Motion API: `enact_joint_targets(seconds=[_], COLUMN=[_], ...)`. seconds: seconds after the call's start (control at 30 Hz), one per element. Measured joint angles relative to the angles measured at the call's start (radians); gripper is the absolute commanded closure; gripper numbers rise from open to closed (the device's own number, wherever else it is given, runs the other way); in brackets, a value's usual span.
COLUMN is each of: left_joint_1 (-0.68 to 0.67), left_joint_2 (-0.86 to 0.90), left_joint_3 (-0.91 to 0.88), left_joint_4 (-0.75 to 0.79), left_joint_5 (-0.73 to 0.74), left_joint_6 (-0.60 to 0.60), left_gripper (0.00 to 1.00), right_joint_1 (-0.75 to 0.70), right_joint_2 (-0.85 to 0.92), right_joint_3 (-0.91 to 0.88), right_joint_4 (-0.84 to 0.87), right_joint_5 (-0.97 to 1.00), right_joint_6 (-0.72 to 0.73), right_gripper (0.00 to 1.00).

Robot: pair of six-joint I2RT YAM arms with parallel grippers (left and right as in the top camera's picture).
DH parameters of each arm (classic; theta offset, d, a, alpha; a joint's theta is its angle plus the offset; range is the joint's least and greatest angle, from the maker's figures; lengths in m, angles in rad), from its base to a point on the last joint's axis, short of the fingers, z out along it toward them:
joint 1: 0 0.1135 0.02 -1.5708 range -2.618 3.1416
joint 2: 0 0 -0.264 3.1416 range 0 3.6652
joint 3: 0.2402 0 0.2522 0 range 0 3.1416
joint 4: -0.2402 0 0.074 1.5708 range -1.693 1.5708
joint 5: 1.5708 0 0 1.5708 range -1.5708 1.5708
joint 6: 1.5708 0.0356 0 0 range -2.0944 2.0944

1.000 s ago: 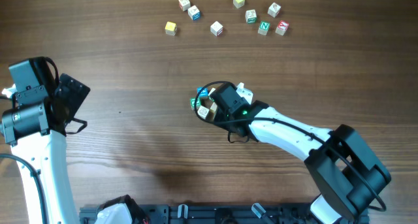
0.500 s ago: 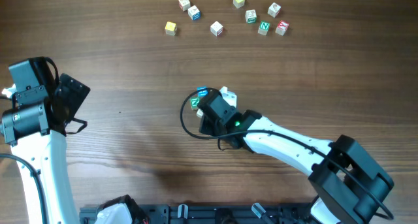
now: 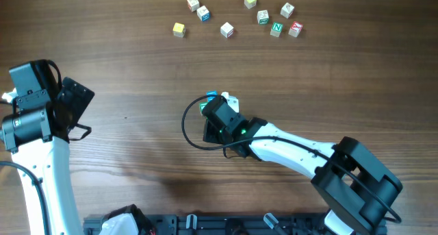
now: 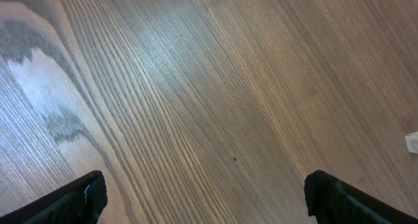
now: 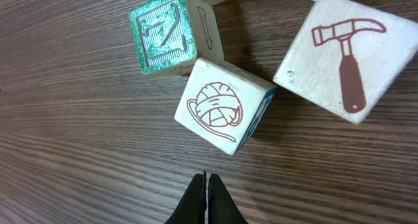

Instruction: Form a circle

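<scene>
Right gripper (image 5: 206, 181): black fingers pressed together, nothing between them, tips low over the dark wooden table (image 5: 78, 152).

Just ahead of the tips, not touching them: cream wooden cube with a red yarn-ball drawing (image 5: 219, 113), blue side face. Ahead-left, against that cube's corner: wooden cube with a glittery green Z face (image 5: 163, 41). Ahead-right, close beside: cream wooden cube with a brown hammer drawing (image 5: 346, 57).

All three belong to the circle (image 3: 217, 99), a tight cluster mostly hidden under the right wrist from overhead; cannot tell whether the ring is closed.

Left gripper (image 4: 204, 185): fingers spread wide, empty, bare wood beneath, well apart from the cluster.

Loose scatter of similar cubes (image 3: 227, 30): far beyond the right claw.
</scene>
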Motion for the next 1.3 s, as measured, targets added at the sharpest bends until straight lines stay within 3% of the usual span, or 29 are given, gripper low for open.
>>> enact_joint_targets(seconds=[1.3], left_joint_1=[0.000], left_joint_2=[0.000], left_joint_3=[0.000], left_joint_4=[0.000], left_joint_5=[0.000], left_joint_6=[0.000], left_gripper=[0.00], right_joint_1=[0.000], right_joint_2=[0.002], right_joint_3=[0.000], right_joint_4=[-0.008], right_joint_5=[0.062], right_joint_6=[0.000], right_gripper=[0.95])
